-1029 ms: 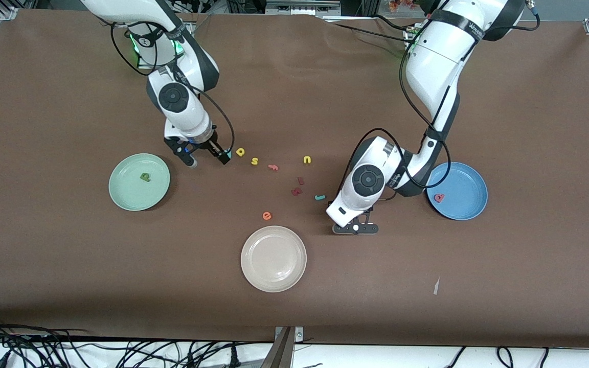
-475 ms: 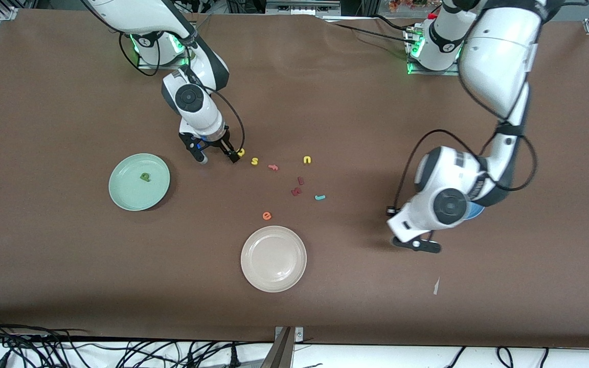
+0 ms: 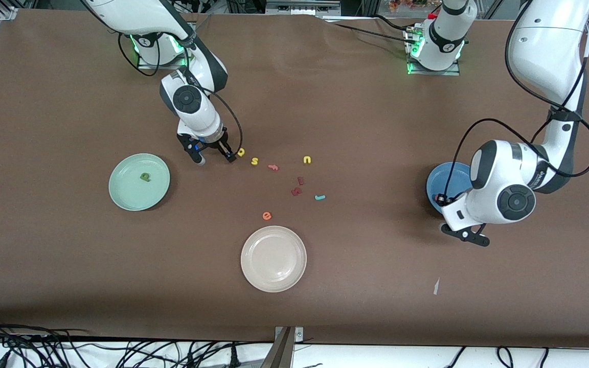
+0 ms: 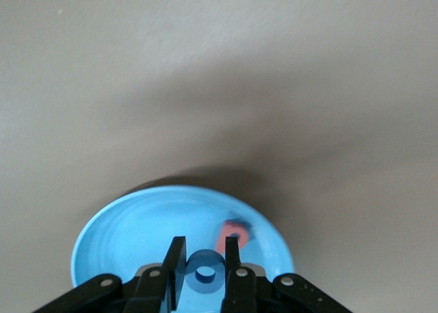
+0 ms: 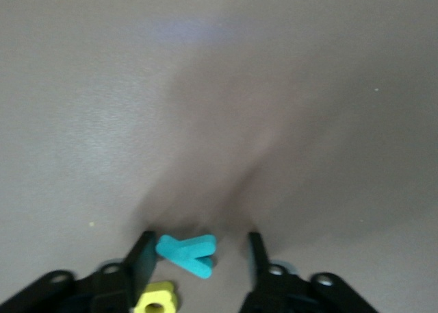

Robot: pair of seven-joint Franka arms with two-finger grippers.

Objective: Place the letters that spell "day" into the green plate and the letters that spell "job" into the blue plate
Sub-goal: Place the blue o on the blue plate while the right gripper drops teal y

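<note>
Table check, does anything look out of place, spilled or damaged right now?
Nothing is spilled or broken. One oddity: a small pale scrap lies alone on the brown table, nearer the front camera than the blue plate.

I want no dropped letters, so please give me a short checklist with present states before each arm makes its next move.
1. Left gripper shut on the blue ring-shaped foam o: ok.
2. That o over the round blue plate: ok.
3. Pinkish-red foam b already in the blue plate: ok.
4. Light blue foam y between the right gripper fingers: ok.
5. Right gripper grips the y: not ok, gap remains.
6. Yellow foam a beside one finger, clear of grasp: cannot tell.
</note>
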